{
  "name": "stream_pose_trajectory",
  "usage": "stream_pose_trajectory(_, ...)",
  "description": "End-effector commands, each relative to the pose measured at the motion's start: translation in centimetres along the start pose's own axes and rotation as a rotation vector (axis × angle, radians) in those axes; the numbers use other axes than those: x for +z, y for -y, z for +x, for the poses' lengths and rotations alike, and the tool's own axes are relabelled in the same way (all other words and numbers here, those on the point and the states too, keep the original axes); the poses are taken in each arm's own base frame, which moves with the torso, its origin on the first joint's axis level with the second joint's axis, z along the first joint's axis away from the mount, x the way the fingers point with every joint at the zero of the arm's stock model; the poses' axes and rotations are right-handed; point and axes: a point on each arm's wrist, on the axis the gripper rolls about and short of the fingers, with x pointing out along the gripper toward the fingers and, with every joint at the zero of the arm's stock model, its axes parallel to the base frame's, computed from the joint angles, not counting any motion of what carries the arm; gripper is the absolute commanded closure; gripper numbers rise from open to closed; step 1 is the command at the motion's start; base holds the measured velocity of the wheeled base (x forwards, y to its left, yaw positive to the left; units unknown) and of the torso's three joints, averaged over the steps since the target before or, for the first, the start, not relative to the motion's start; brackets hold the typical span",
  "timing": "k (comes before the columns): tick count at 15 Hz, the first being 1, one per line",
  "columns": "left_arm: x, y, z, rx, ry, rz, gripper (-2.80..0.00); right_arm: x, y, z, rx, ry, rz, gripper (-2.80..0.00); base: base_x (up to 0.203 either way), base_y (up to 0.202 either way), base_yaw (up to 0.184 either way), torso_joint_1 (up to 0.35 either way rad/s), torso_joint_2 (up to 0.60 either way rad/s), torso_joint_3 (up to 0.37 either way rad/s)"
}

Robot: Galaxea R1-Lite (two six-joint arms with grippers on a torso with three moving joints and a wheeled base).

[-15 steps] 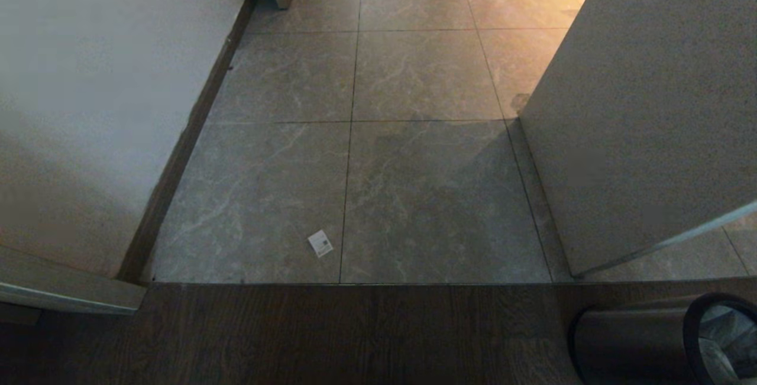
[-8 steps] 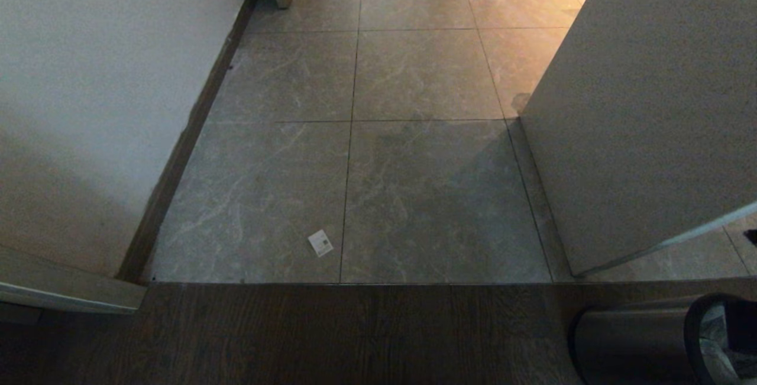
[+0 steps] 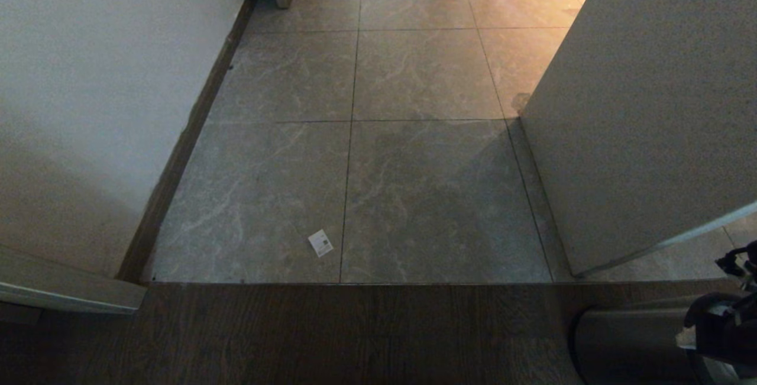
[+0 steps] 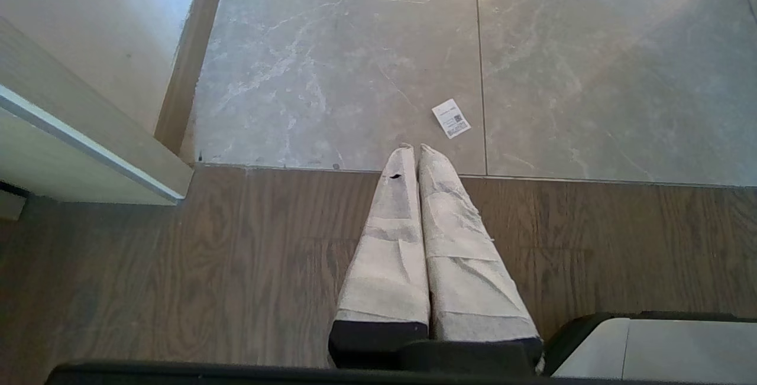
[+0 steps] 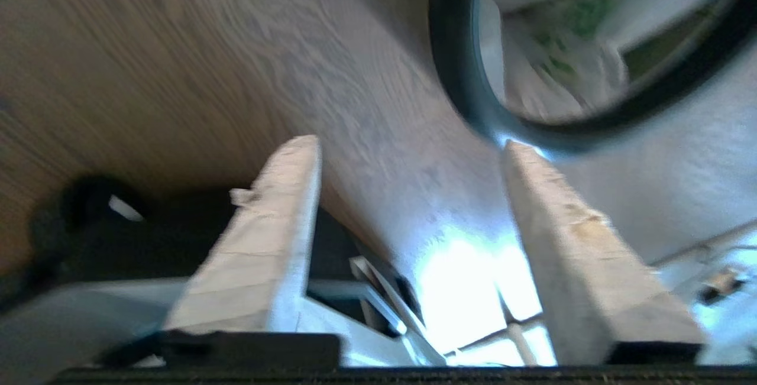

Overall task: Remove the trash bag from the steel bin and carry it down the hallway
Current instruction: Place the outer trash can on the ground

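Note:
The steel bin (image 3: 627,343) stands on the wood floor at the bottom right of the head view. My right arm (image 3: 724,326) hangs over its mouth and hides the inside there. The right wrist view shows the bin's black rim (image 5: 455,77) and the white trash bag (image 5: 550,48) with green print inside it. My right gripper (image 5: 411,145) is open and empty, just short of the rim. My left gripper (image 4: 415,148) is shut on nothing, parked above the wood floor near the threshold. The hallway tiles (image 3: 414,77) stretch ahead.
A small white paper label (image 3: 320,243) lies on the tile by the threshold. A wall with dark baseboard (image 3: 89,107) lines the left. A speckled panel (image 3: 650,125) juts in from the right beside the bin. Dark wood floor (image 3: 325,337) is nearest.
My right arm has come into the head view from the right edge and now covers the bin's mouth, where the bag showed before. The rest of the scene is unchanged.

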Motion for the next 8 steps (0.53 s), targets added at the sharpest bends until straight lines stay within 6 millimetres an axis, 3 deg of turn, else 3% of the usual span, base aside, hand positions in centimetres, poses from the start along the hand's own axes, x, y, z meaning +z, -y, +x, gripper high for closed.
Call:
stream_pose_trajectory(1, 0.0, 0.0, 0.0, 0.0, 0.0, 0.0, 0.0, 0.3, 0.4, 2.4, 0.007, -0.045, 0.027, -2.8, 0.0, 0.0, 0.0, 0.0, 0.0, 0.0)
stream_pose_trajectory(8, 0.0, 0.0, 0.0, 0.0, 0.0, 0.0, 0.0, 0.3, 0.8, 4.7, 0.004, -0.096, 0.079, -2.8, 0.0, 0.0, 0.0, 0.0, 0.0, 0.0)
